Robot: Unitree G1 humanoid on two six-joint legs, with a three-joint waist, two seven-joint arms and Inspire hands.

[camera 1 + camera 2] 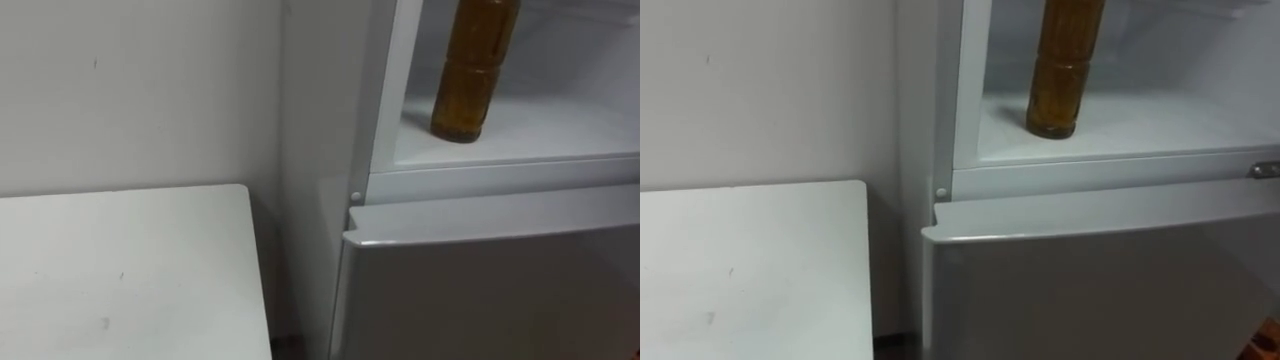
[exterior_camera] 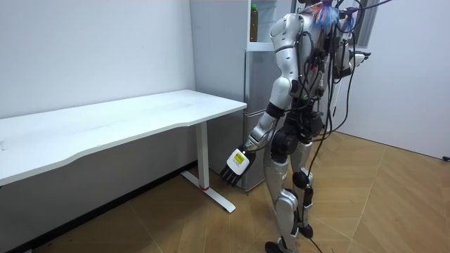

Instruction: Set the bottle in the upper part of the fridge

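The bottle [image 1: 472, 70], filled with amber-brown liquid, stands inside the upper fridge compartment [image 1: 545, 128]. Its base rests on the white floor there, near the front edge and towards the robot's left side. Nothing touches it. It is upright, with its long axis vertical; the base points down and the neck rises out of the top of both eye views. The placing looks done to me. What seems left is shutting the upper door, since the compartment is open to view, while the lower fridge door [image 1: 490, 290] below it is closed. The robot stands facing the fridge [image 2: 254, 105], just past the end of the white desk [image 2: 140, 116]. Its left robot hand [image 2: 234, 166] hangs low by its thigh, with straight fingers holding nothing.
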